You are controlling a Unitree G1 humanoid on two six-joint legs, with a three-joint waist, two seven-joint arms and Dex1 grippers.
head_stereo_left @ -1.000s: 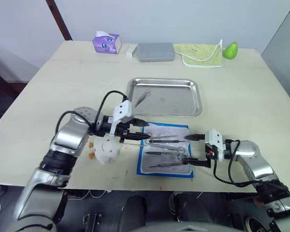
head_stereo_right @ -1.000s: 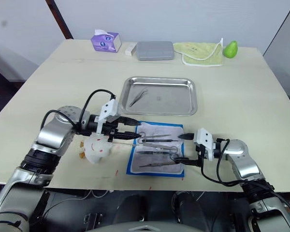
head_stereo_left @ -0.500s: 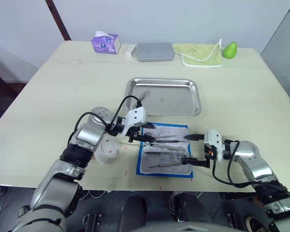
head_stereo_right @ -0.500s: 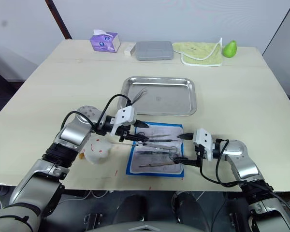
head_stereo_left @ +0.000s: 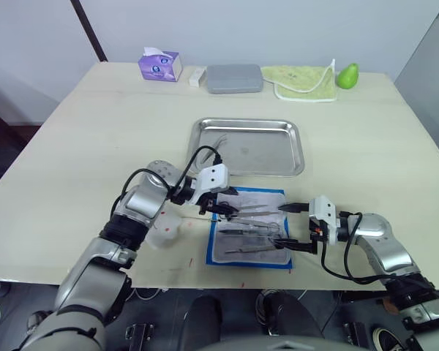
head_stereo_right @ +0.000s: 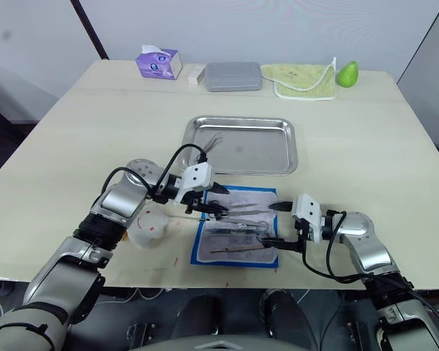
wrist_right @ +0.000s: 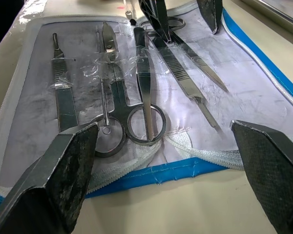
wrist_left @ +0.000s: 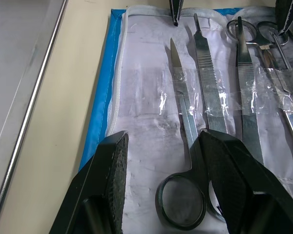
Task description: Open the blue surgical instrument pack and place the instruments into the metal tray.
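The blue surgical instrument pack (head_stereo_left: 269, 197) lies open near the table's front edge, white lining up. Several instruments (head_stereo_left: 253, 229) rest on it under clear straps. My left gripper (head_stereo_left: 229, 207) is open at the pack's left end. In the left wrist view its fingers (wrist_left: 112, 180) straddle the ring handle of a pair of scissors (wrist_left: 181, 200) without closing on it. My right gripper (head_stereo_left: 287, 227) stands wide open at the pack's right edge, with nothing held. The metal tray (head_stereo_left: 293, 150) sits just behind the pack with thin tweezers (head_stereo_left: 215, 147) in it.
A white round toy (head_stereo_left: 161, 228) lies under my left forearm. Along the far edge stand a purple tissue box (head_stereo_left: 160, 65), a grey hard case (head_stereo_left: 235, 78), a green cloth (head_stereo_left: 304, 80) and a green pear (head_stereo_left: 349, 74).
My left arm has moved down, bringing its open gripper from above the pack's left border to the scissors' ring handle. The right arm has stayed put.
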